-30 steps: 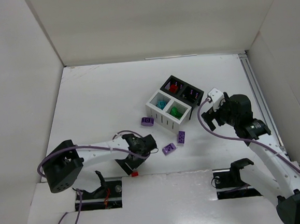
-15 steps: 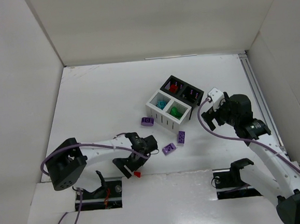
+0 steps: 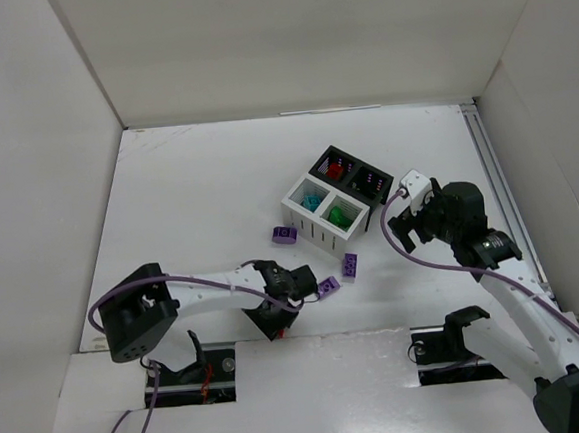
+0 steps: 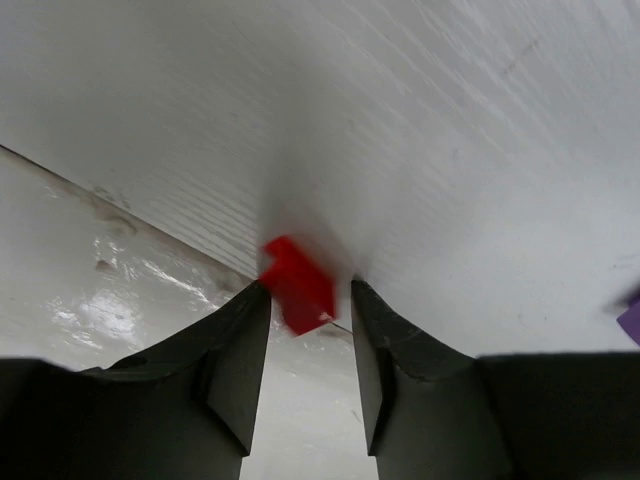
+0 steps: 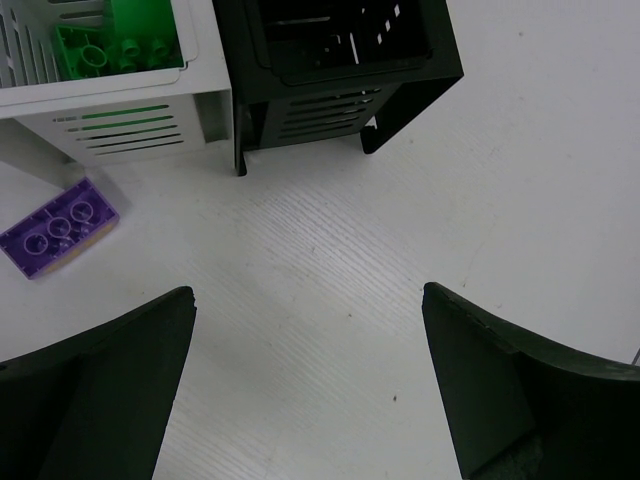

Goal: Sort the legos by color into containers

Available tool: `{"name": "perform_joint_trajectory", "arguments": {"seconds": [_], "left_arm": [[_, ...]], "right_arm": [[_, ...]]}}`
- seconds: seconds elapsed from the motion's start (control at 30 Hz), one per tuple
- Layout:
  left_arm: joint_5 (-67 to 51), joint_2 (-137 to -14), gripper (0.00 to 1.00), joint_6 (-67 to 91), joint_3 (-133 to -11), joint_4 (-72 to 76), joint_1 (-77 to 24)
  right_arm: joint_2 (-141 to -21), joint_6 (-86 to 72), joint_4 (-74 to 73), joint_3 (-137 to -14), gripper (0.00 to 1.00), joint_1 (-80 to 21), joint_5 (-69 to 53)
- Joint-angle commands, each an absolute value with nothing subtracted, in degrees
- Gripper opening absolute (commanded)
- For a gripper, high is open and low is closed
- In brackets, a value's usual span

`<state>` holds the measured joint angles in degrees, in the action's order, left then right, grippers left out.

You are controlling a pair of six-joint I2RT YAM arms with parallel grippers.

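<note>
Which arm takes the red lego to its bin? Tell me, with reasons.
Left. The left hand straddles the red lego, fingers on either side of it. The right hand hangs open beside the black bin, away from that lego.

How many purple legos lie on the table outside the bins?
3 purple legos: one left of the white bins, one in front of them, one by the left jaws. Others may be hidden.

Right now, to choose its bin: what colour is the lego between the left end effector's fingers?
The lego is red; the left wrist view shows it best.
</note>
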<state>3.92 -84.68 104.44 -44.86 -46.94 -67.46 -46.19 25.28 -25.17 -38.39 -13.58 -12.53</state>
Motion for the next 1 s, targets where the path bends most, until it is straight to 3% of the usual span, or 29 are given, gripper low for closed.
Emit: {"name": "perform_joint_trajectory", "arguments": {"seconds": [0.0, 0.17, 0.4, 0.6, 0.7, 0.73, 0.97], "left_arm": [[2.9, -88.07, 0.33, 105.12, -43.42, -48.69, -68.82], [4.38, -88.59, 0.16, 103.98, -46.57, -46.49, -68.82], [14.31, -91.41, 0.11, 99.15, -58.33, -52.99, -65.65], [31.79, -89.65, 0.1, 91.77, -72.75, -56.78, -60.57], [37.7, -89.12, 0.14, 82.13, -81.02, -49.34, -57.67], [37.71, -89.12, 0.14, 72.26, -82.6, -45.39, -55.31], [25.15, -95.88, 0.1, 49.06, -89.72, -20.14, -46.94]], "right_arm": [[-45.97, 25.49, -21.88, -37.79, 1.0, -14.06, -13.89], [-45.97, 25.49, -21.88, -37.79, 1.0, -14.06, -13.89], [-45.44, 25.49, -21.88, -37.79, 1.0, -14.06, -13.89], [-44.82, 25.49, -21.88, -37.79, 1.0, -14.06, -12.04], [-44.3, 24.96, -21.88, -37.79, 1.0, -14.06, -10.73], [-44.3, 24.96, -21.88, -37.79, 1.0, -14.06, -10.72], [-44.3, 24.43, -22.94, -38.32, 1.0, -14.06, -8.17]]}}
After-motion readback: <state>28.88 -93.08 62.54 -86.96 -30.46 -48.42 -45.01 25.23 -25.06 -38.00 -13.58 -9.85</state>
